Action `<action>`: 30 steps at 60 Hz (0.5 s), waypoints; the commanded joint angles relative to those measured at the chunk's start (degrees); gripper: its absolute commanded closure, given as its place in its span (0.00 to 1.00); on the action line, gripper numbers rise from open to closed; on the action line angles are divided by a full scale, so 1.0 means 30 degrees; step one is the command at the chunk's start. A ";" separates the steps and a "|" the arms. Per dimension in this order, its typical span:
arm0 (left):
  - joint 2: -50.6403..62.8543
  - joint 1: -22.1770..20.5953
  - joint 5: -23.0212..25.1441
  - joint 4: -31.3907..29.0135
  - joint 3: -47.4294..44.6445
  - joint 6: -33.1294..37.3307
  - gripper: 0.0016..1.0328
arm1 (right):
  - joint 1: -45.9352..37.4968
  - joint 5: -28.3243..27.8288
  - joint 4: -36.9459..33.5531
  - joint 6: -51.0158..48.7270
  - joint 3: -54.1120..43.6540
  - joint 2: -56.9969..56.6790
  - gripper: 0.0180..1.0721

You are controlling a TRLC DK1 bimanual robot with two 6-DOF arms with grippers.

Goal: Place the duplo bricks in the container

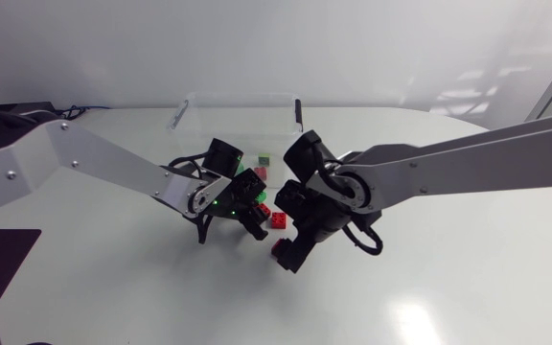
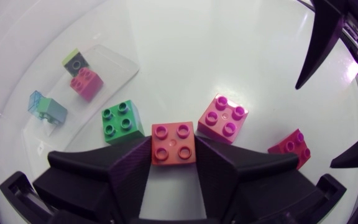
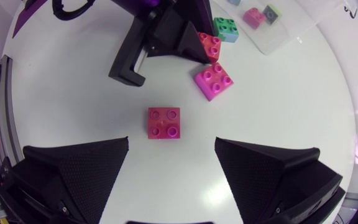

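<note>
**Orange brick pinched, red brick waiting**

The left end effector (image 2: pixel 173 155) pinches an orange brick (image 2: pixel 173 140) by two opposite side walls. The brick rests on the surface (image 1: pixel 448 287) near its middle. The right end effector (image 3: pixel 171 142) hangs spread wide above a red brick (image 3: pixel 164 122) and touches nothing. A pink brick (image 2: pixel 223 118) and a green brick (image 2: pixel 122 122) lie just beside the orange one. The clear container (image 1: pixel 179 115) stands at the far edge of the surface, and a few bricks appear to lie in it already.

These bricks should be light, hard and rigid, so a firm squeeze will not crush them. Their smooth plastic walls are probably slippery, though. The best hold is on the flat side walls, below the studs, with the fingers square to the faces. A skewed or corner grip could let a brick twist out. The pink neighbour sits close enough to be nudged when the orange brick is lifted.
</note>
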 commanded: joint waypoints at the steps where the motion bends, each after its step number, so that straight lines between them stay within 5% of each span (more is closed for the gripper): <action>1: 0.0356 0.0018 -0.0066 0.0009 -0.0254 -0.0232 0.86 | 0.0108 -0.0070 0.0335 -0.0276 -0.0060 0.0878 0.05; 18: -0.4009 0.0809 0.0315 -0.0313 -0.3740 0.0500 0.87 | 0.0167 -0.0158 0.0921 -0.0335 0.0936 0.2313 0.05; 30: -1.0132 0.2216 0.1223 -0.3184 -0.4590 0.0647 0.87 | 0.0460 -0.0099 0.0364 -0.0247 0.1757 0.2811 0.11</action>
